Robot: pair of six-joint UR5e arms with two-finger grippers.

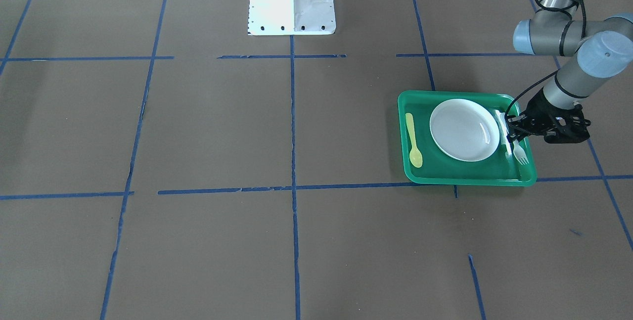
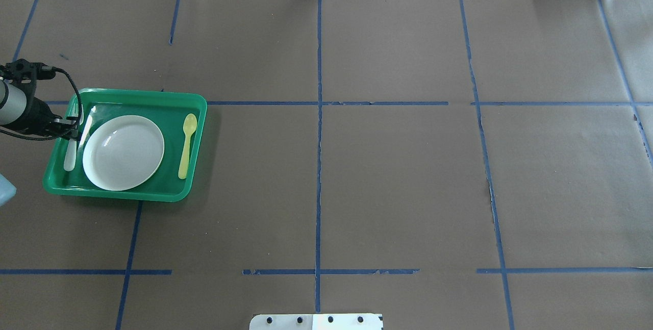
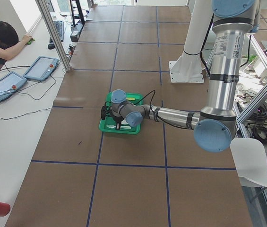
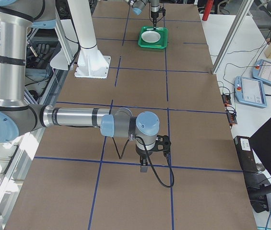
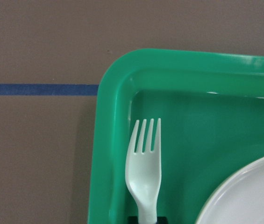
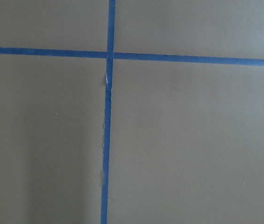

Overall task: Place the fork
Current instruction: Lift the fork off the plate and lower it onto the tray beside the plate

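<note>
The left hand (image 1: pixel 512 134) seems clenched on the fork (image 5: pixel 144 168), low in the green tray (image 5: pixel 106 154) by the desk's left edge — release gently, then rise straight, clear of the plate (image 5: pixel 248 196).

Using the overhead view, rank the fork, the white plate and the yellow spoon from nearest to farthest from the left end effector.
1. fork: right at the left end effector, along the left side of the tray.
2. white plate: in the middle of the tray, just right of the fork.
3. yellow spoon: along the tray's right side, beyond the plate.
</note>
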